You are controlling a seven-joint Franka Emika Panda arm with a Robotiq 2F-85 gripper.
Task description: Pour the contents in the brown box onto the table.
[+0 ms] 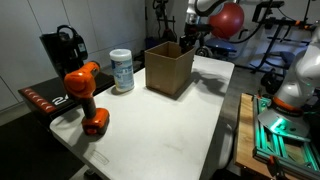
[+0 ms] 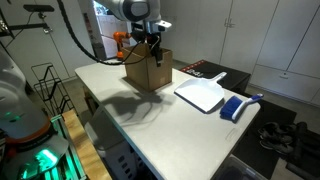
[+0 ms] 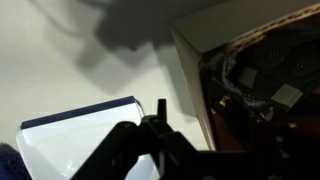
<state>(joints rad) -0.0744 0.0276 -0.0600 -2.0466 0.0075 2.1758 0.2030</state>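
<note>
The brown box [image 1: 168,68] stands upright on the white table [image 1: 160,125] and shows in both exterior views [image 2: 148,72]. My gripper [image 2: 152,48] is at the box's top rim, seen behind the box in an exterior view [image 1: 190,42]. In the wrist view the gripper [image 3: 197,115] looks open and straddles one box wall [image 3: 188,80]. One finger is outside the wall with a gap to it; the other is dark inside the box. The black floppy contents [image 3: 262,80] lie inside the box.
A white canister with a blue label [image 1: 122,70] and an orange-and-black drill [image 1: 85,95] stand beside the box. A white dustpan [image 2: 200,95] and a blue object [image 2: 233,108] lie on the table's other side. A black side surface [image 1: 45,100] adjoins the table.
</note>
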